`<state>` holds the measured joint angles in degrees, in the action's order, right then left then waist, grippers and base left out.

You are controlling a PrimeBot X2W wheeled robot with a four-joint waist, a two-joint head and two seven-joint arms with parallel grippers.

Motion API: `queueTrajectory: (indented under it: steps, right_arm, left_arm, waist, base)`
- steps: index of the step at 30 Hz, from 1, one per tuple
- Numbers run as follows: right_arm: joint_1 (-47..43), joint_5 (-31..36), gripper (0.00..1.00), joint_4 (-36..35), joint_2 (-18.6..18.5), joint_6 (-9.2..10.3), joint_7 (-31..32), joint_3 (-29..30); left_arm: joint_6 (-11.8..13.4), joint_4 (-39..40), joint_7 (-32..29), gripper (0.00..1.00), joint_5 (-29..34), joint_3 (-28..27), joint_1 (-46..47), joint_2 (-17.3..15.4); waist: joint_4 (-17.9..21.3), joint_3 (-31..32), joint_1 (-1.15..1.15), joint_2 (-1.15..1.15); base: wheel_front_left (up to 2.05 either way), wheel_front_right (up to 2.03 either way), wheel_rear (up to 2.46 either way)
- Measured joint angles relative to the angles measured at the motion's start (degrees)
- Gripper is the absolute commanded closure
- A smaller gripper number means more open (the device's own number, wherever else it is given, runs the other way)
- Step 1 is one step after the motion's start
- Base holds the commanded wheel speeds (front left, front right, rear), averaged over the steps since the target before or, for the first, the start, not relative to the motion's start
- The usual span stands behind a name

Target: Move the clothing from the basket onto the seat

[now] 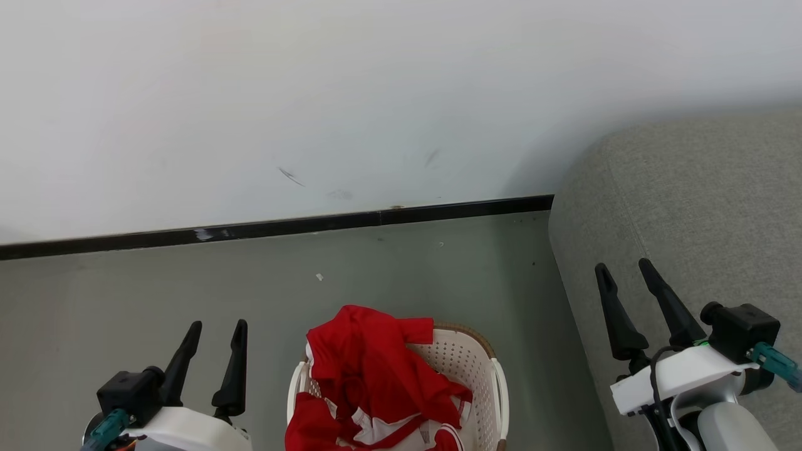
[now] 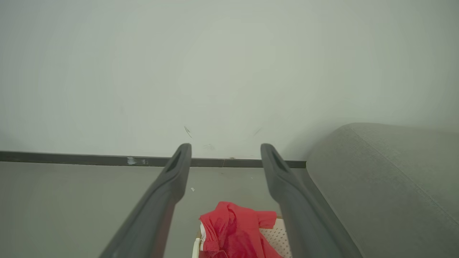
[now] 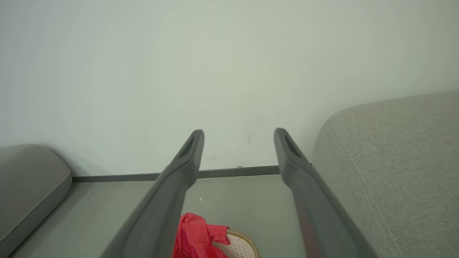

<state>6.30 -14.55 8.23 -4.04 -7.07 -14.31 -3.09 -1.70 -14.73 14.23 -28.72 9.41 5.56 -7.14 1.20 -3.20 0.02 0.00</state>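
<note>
Red and white clothing is heaped in the cream basket with a brown rim, on the floor at the bottom centre of the head view. The grey seat rises at the right. My left gripper is open, left of the basket and apart from it. My right gripper is open over the seat's near edge, empty. From the left wrist, the clothing and basket lie low between the left gripper's fingers, the seat to the right. The right wrist view shows the right gripper, clothing, basket and seat.
A white wall with a dark skirting strip stands behind the basket. Grey-green floor spreads to the left. Another grey cushion sits at the left of the right wrist view.
</note>
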Motion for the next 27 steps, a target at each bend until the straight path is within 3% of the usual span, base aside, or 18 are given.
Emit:
queueTrajectory:
  steps: [27]
  right_arm:
    - [0.2,0.5,0.00,-3.0,0.7,0.00,0.0,1.0]
  left_arm:
    - [-3.6,-5.7,-6.0,0.00,-0.4,9.7,9.0,3.2]
  waist:
    - [2.9,-10.0,0.00,0.00]
  base:
    - [0.00,0.00,0.00]
